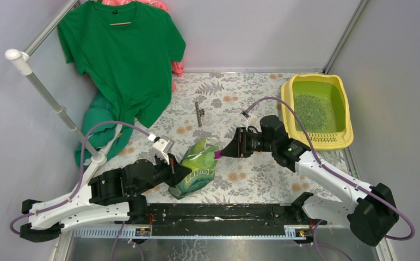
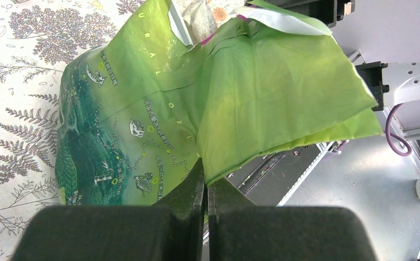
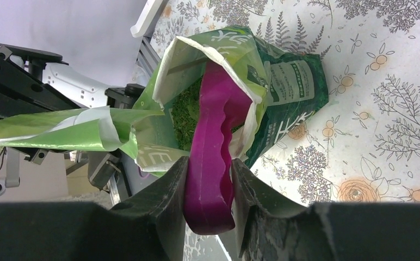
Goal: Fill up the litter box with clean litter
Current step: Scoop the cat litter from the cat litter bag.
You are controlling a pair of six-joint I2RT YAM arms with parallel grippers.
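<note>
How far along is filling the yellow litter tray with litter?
Partly done: the yellow plastic litter box already holds a patch of loose green litter granules covering only part of its floor. In hand: the left fingers pinch the glossy green bag open by its flap while the right fingers grip the purple plastic scoop, dipped into the bag's litter. Left: more scoopfuls to carry over.

A green T-shirt (image 1: 123, 60) is hanging at the back left, with a pink garment (image 1: 178, 66) showing behind it. A white pole (image 1: 50, 98) is slanting alongside. A small dark strip (image 1: 199, 113) is lying on the floral tablecloth (image 1: 235, 98). A green bag (image 1: 197, 171) is gaping open, and a purple scoop (image 3: 213, 152) is reaching into its mouth.
</note>
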